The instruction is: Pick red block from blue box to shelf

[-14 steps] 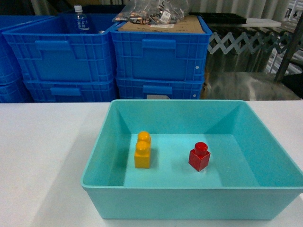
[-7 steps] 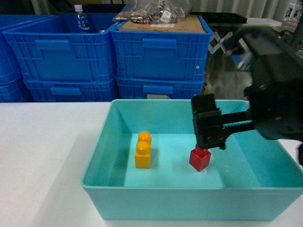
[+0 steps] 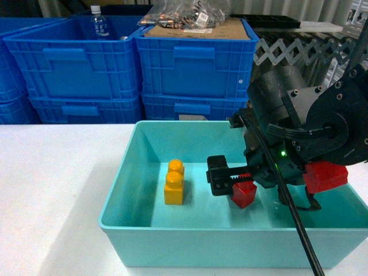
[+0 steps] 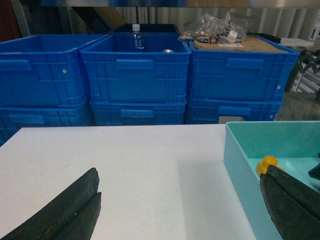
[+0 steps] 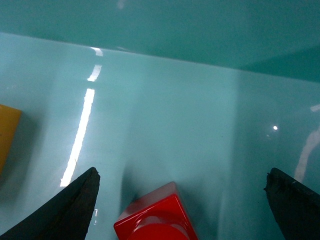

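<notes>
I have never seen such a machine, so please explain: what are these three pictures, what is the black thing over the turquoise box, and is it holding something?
It is a robot with two arms, each ending in a two-finger gripper. One picture comes from a camera on the robot's head; the other two come from cameras on each wrist. In the head view, the right gripper reaches down into the turquoise box, which stands on a white table. Its fingers are open on either side of the red block and hold nothing yet. A yellow brick stands beside it. The left gripper is open over the table, also holding nothing. Dark blue crates are stacked behind.
</notes>
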